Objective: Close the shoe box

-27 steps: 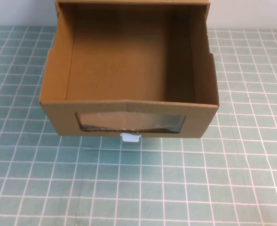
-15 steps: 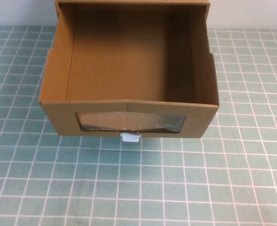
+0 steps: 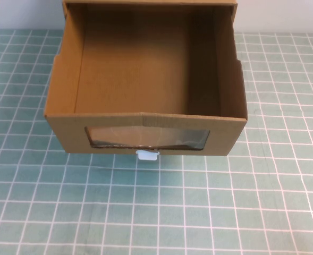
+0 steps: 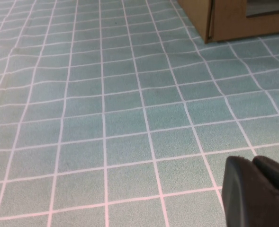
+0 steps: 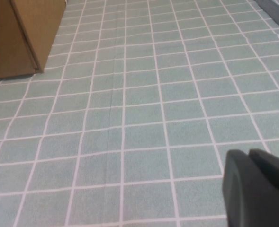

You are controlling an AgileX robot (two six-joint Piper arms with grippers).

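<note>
The shoe box [image 3: 145,79] is brown corrugated cardboard, with its drawer pulled out toward me and empty inside. Its front has a wide clear window [image 3: 146,137] and a small white pull tab [image 3: 147,155] below it. Neither arm shows in the high view. My left gripper [image 4: 253,163] is shut and empty, low over the mat, with a corner of the box [image 4: 229,21] ahead of it. My right gripper [image 5: 249,158] is shut and empty, also low over the mat, with a box corner [image 5: 21,33] ahead.
A green mat with a white grid [image 3: 156,212] covers the table around the box. A pale wall runs behind the box at the far edge.
</note>
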